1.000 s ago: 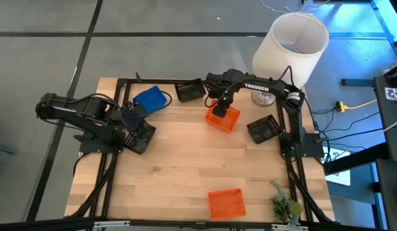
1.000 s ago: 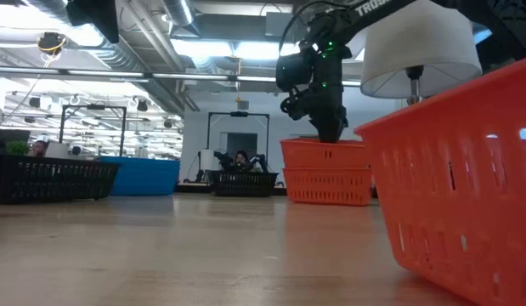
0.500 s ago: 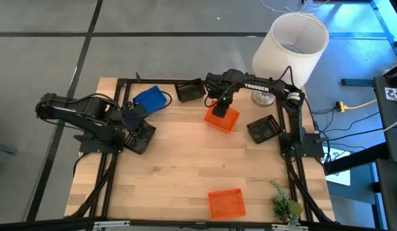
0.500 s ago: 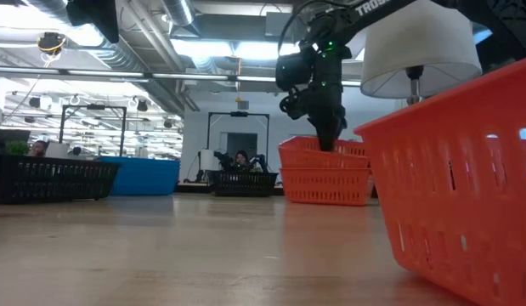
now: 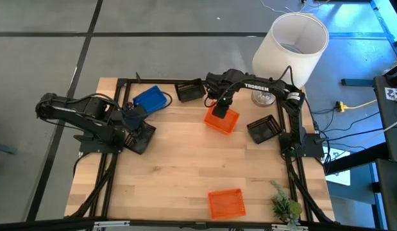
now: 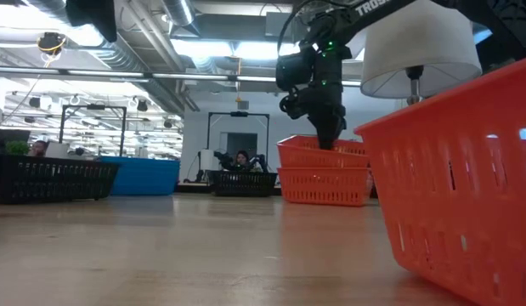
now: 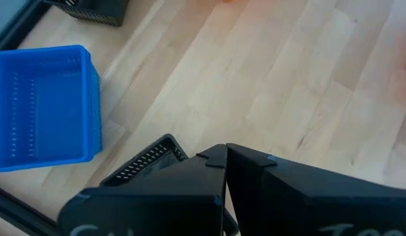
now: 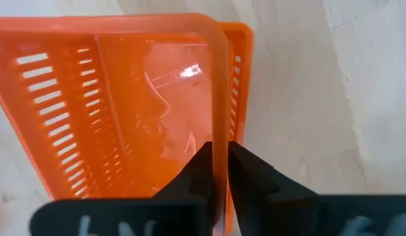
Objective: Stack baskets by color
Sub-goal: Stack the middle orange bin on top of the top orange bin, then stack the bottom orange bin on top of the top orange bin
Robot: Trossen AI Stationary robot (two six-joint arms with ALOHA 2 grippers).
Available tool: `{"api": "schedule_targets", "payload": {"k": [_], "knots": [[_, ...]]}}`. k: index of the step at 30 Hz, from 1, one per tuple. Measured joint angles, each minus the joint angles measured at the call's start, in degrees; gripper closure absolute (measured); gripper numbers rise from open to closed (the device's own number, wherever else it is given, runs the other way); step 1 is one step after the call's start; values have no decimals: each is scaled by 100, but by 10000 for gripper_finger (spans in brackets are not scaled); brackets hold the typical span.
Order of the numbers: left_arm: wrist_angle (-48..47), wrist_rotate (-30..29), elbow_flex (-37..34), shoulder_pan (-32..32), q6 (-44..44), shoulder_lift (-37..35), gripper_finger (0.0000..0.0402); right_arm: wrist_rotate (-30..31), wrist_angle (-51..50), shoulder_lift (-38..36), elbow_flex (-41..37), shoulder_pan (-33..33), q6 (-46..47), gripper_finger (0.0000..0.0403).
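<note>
From above, the right gripper [image 5: 219, 108] sits at the far edge of an orange basket [image 5: 223, 119] in the middle of the far half of the wooden table [image 5: 185, 173]. What this view hides, the right wrist view supplies: the 2 fingers [image 8: 200, 167] straddle the thin wall of the upper orange basket [image 8: 117, 98], parted only a sliver, with the rim of a second orange basket [image 8: 244, 78] showing just under it. The low view confirms 2 orange baskets nested there, the upper one [image 6: 318, 153] tilted in the lower one [image 6: 324, 184], the gripper [image 6: 328, 136] reaching down onto its rim.

A third orange basket [image 5: 226, 203] lies alone near the table's front edge; it fills the right of the low view [image 6: 454, 183].

The left gripper [image 5: 135, 115] waits at the left side, its jaws closed and empty, beside a blue basket [image 5: 151, 97] that the left wrist view shows open side up [image 7: 42, 108]. That view also catches the corner of a black basket [image 7: 147, 159] just under the fingers.

Other black baskets stand at the far edge [image 5: 190, 90] and the right [image 5: 263, 128]. A white lampshade [image 5: 291, 46] stands off the far right corner, a small plant [image 5: 283, 204] at the near right. Beyond the table, the low view shows a bright workshop with ceiling ducts and a seated person [image 6: 241, 159].
</note>
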Motion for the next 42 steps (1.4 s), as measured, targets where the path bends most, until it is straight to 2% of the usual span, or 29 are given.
{"api": "schedule_targets", "payload": {"k": [10, 15, 17, 28, 33, 36, 42], "knots": [[0, 132, 0, 1, -1, 0, 401, -190, -549, 0, 162, 17, 26, 364], [0, 132, 0, 0, -1, 0, 401, -190, -448, 0, 162, 15, -20, 396], [0, 131, 0, -1, -1, -2, 401, -179, -343, 0, 162, 15, 4, 397], [0, 226, 0, -1, 36, 1, 401, -150, -385, 0, 166, 46, -15, 304], [0, 204, 0, 0, 38, 1, 401, -252, -604, 0, 166, 46, 317, 295], [-3, 100, 0, 0, 42, 0, 401, -711, -864, 0, 166, 46, 456, 295], [-71, 111, 0, 1, 44, 1, 401, -2506, -794, 0, 166, 191, 322, 295]]}}
